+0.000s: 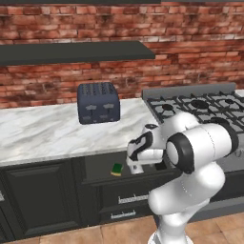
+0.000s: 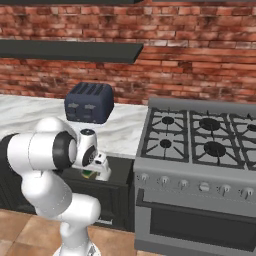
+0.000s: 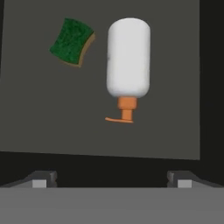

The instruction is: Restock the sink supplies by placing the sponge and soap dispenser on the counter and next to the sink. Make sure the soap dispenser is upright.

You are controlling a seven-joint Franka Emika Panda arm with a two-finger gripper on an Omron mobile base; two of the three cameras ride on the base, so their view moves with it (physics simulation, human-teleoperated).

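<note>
Jaws wide, gripper (image 3: 112,178) empty above open dark drawer (image 3: 39,113); hand view reveals white orange-pump soap dispenser (image 3: 128,59) lying flat beside green-yellow sponge (image 3: 71,41); left base view catches sponge and part of the bottle.

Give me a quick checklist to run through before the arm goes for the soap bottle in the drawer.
1. Drawer open far enough to reach in: ok; its dark floor lies in full sight in the hand view.
2. Gripper open and empty: ok; both tips stand wide apart with nothing between them.
3. Soap bottle free to grasp: ok; it lies on its side, pump toward the gripper, with nothing on top of it.
4. Sponge out of the way: ok; it lies apart from the bottle.
5. Bottle upright: not ok; it will need turning before it stands by the sink.
6. Free counter beside the sink: cannot tell.
</note>
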